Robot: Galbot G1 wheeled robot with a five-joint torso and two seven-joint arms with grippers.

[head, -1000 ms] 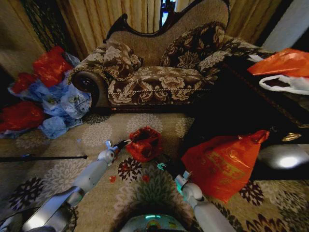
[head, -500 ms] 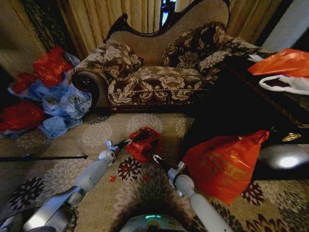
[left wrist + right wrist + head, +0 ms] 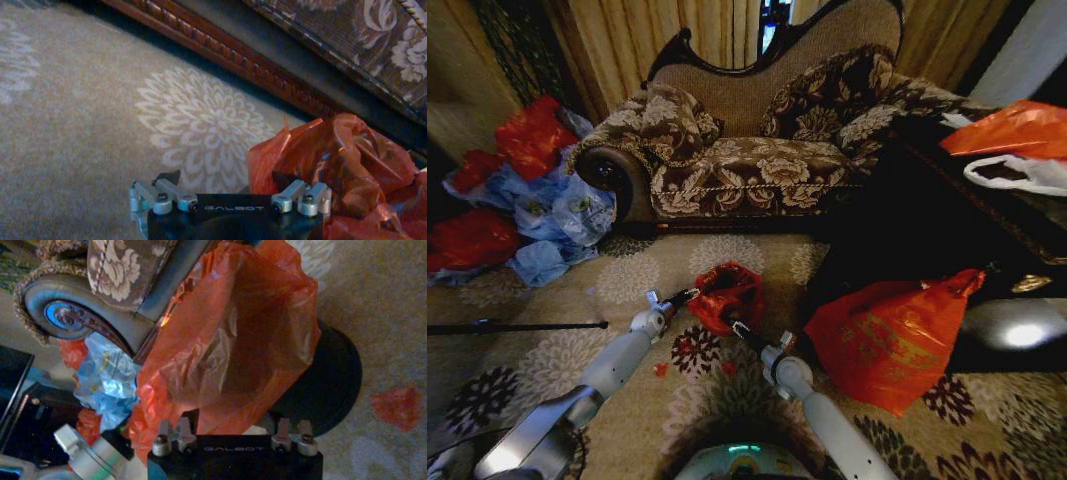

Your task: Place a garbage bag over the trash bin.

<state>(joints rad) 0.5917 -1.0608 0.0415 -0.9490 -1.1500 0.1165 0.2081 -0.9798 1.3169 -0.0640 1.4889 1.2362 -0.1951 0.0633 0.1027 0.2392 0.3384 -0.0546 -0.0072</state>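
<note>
On the patterned carpet (image 3: 627, 280) before the sofa (image 3: 747, 150), the right gripper (image 3: 739, 331) reaches the near side of the garbage bag (image 3: 725, 295), its fingers at the red film, though whether they pinch it cannot be told. The left gripper (image 3: 685, 296) meets the bag's left edge, and its grip is equally unclear. The bag is crinkly, glossy red, its mouth gaping over the trash bin (image 3: 330, 385), whose black side shows partly beneath the plastic.

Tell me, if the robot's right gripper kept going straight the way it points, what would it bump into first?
Most likely the garbage bag: the right gripper points at its open red plastic, draped on the trash bin.
</note>
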